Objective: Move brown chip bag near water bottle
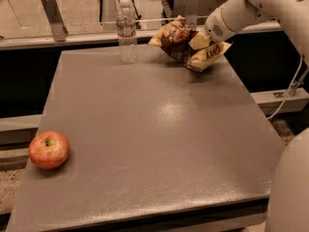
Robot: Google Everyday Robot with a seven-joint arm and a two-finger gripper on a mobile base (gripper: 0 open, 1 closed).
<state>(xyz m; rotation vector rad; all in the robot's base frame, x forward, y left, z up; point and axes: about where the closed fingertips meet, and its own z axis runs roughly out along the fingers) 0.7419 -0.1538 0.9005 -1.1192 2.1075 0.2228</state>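
The brown chip bag (186, 46) is crinkled, dark brown with cream-yellow ends, and is held at the far right of the grey table (154, 129), just above or touching its surface. My gripper (202, 41) is shut on the brown chip bag at its right side, at the end of the white arm reaching in from the upper right. The water bottle (127, 31) stands upright at the table's far edge, a short gap left of the bag.
A red apple (49, 150) lies near the table's left front edge. A metal rail and brackets (52, 16) run behind the table. The white arm's body (289, 187) fills the lower right corner.
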